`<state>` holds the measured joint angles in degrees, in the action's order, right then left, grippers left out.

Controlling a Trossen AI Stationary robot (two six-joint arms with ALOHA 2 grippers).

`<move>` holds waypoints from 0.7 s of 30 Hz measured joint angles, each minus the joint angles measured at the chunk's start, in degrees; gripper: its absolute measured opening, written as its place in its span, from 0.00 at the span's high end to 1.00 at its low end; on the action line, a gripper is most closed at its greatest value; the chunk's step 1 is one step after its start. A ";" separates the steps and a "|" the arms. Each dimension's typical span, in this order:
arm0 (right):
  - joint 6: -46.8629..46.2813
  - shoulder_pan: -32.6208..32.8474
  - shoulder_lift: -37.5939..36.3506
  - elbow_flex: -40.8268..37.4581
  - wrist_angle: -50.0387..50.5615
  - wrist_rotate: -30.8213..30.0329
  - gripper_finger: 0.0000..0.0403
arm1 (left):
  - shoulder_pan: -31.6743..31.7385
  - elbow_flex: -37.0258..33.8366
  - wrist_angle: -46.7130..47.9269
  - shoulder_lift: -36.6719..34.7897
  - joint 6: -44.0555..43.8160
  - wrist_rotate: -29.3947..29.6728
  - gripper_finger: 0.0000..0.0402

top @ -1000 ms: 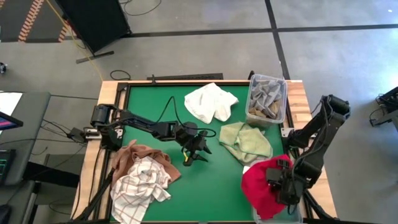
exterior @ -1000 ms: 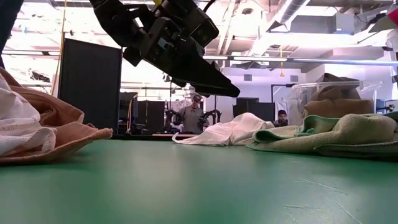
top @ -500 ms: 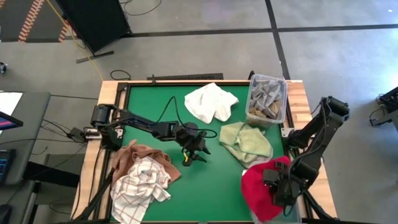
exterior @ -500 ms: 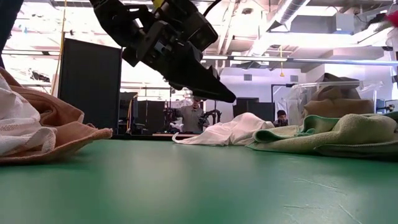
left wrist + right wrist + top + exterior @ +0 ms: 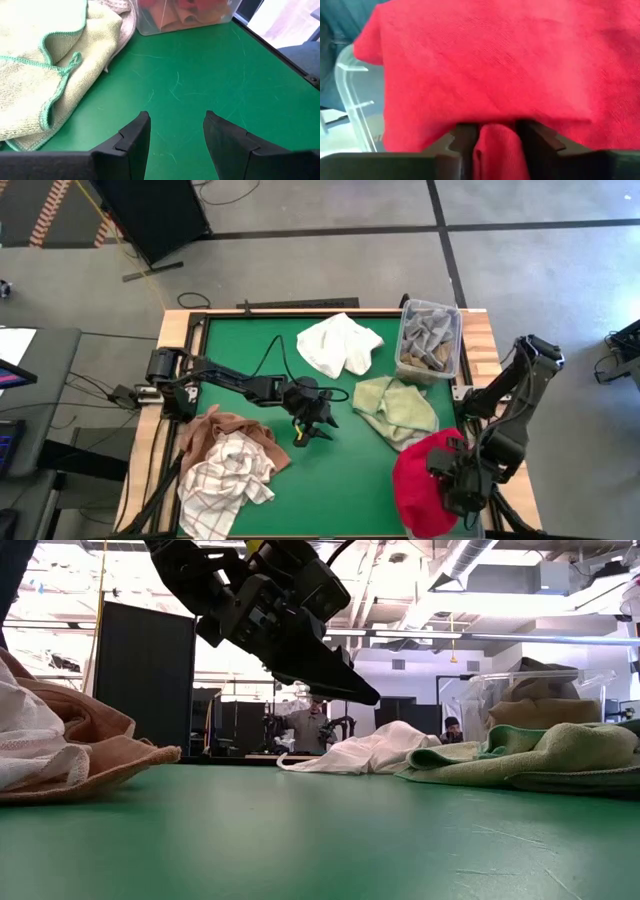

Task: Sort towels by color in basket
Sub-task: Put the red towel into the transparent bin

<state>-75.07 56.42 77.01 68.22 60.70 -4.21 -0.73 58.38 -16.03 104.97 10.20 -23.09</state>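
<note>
Reaching low from the desk's [image 5: 350, 470] left edge toward its middle, left hand [image 5: 312, 420] hovering above bare green with fingers [image 5: 132, 137] spread and released, nothing between them. Lying at the near left corner, white-with-red-check towel [image 5: 228, 472] heaped on top of rust orange towel [image 5: 232, 428], both rumpled. Resting at the far middle, white towel [image 5: 338, 344] bunched and loosely folded. Spreading just right of centre, pale green towel [image 5: 396, 406] crumpled with a darker green hem, lying close to the left hand's open fingers in the left wrist view. Standing at the far right corner, clear bin [image 5: 430, 340] holding folded grey and tan towels [image 5: 428, 338]. Bending down at the desk's right edge, right arm folded with right hand [image 5: 452, 480] over the near right corner, opening on red towel [image 5: 425, 485], a fold of red cloth between its fingers [image 5: 465, 142] in the right wrist view. Draping wide and plain red, hiding most of a second clear bin [image 5: 356, 95], only one transparent rim corner showing beside the cloth. Standing in the room beyond the desk, a person [image 5: 303, 722] in the low view.
</note>
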 joint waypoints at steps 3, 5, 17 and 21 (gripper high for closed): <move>-2.19 0.80 -0.02 2.30 4.54 0.00 0.57 | 0.00 0.01 0.46 0.00 -0.15 0.00 0.57; -3.77 1.48 -0.04 3.75 7.24 0.00 0.55 | 0.00 0.01 0.74 0.00 -0.35 -0.02 0.57; 1.10 2.54 -0.11 9.93 3.36 -12.66 0.56 | 0.00 0.01 1.24 0.00 -0.17 -0.02 0.57; 5.89 0.60 1.04 9.93 0.26 -15.67 0.61 | 0.00 0.01 1.22 0.00 -0.15 -0.02 0.57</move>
<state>-69.19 57.02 78.05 78.15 60.96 -19.88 -0.73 58.39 -14.81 104.97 10.04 -23.11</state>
